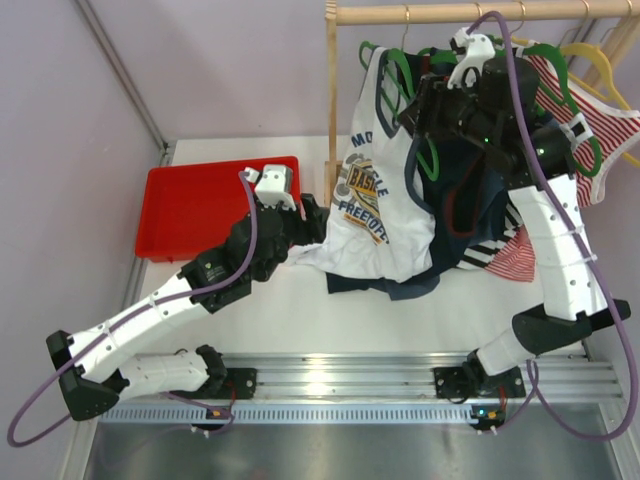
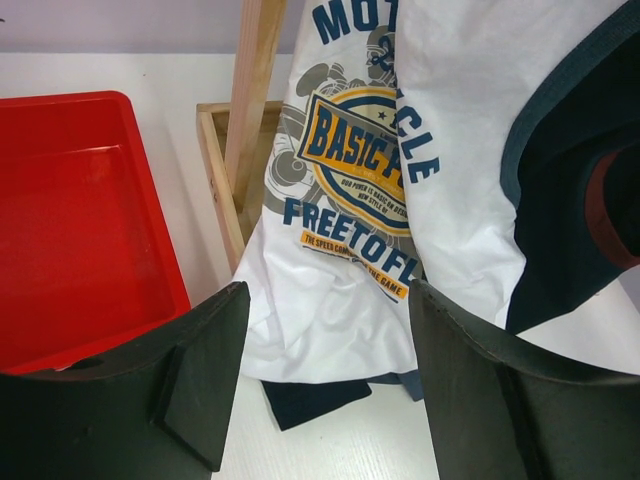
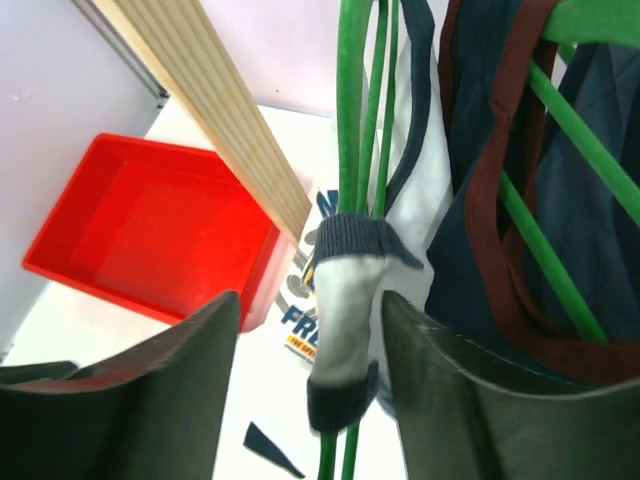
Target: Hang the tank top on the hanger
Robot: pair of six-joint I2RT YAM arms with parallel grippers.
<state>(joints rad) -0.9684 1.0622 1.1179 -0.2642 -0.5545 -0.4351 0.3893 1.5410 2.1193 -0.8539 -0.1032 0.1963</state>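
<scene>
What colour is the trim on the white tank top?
Navy blue, clearest on the tank top in the left wrist view.

red tray left of wooden rack, striped top

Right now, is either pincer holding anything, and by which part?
Nothing is clamped. The left pincer is open before the tank top; the right pincer is open around its shoulder strap on the hanger.

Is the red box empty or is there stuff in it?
Empty, as far as shows: the red box has a bare floor in both wrist views.
</scene>
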